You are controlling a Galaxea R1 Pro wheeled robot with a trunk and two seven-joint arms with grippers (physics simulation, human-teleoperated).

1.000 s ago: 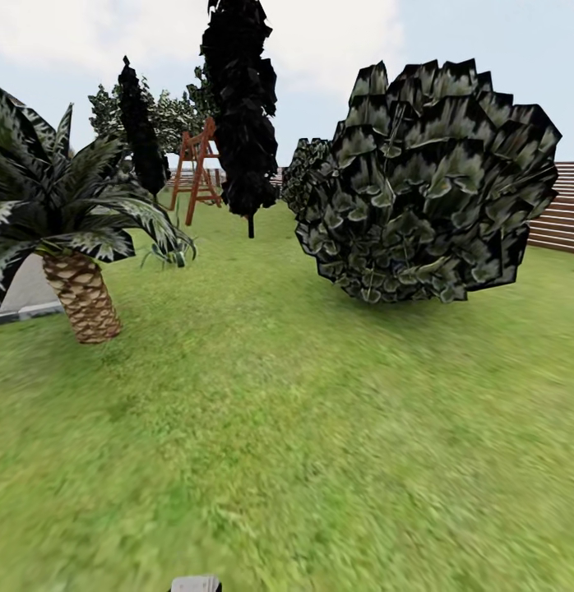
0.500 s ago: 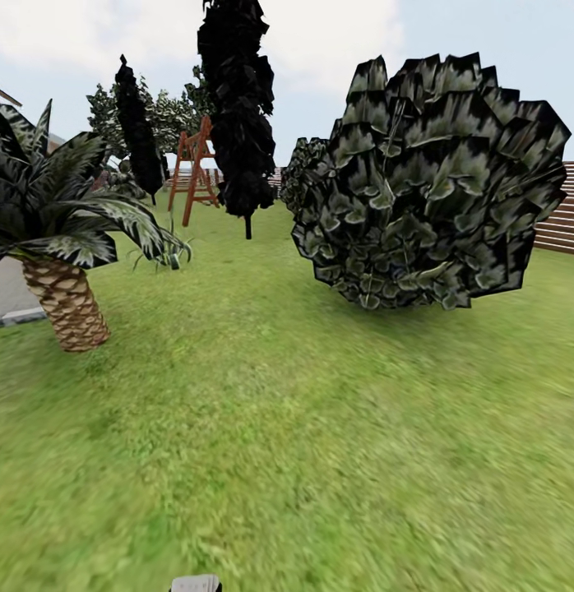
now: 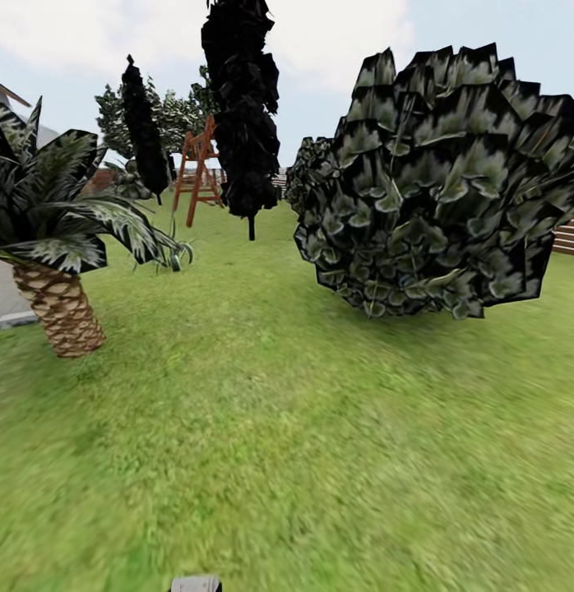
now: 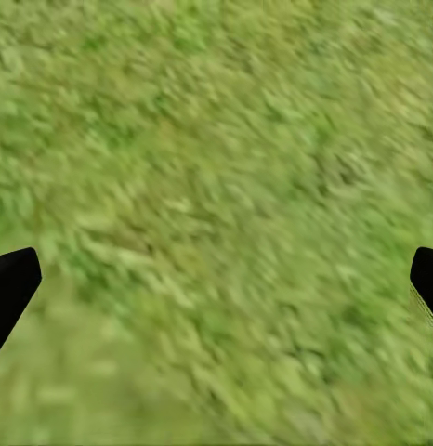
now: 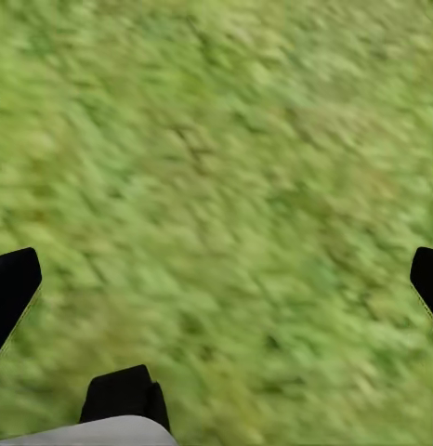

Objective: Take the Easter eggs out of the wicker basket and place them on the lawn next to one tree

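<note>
Ahead, lawn (image 3: 262, 427) — palm (image 3: 57, 308) left, big bush (image 3: 439, 189) right, ladder (image 3: 198, 168) beyond.

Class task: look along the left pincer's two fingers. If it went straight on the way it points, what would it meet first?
The lawn. The left pincer is open with nothing between its fingers, and grass lies ahead; how far off is unclear.

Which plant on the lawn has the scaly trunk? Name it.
The short palm at the head view's left: its thick brown trunk is scaly, while the dark columnar tree has a thin stem and the round bush shows none.
</note>
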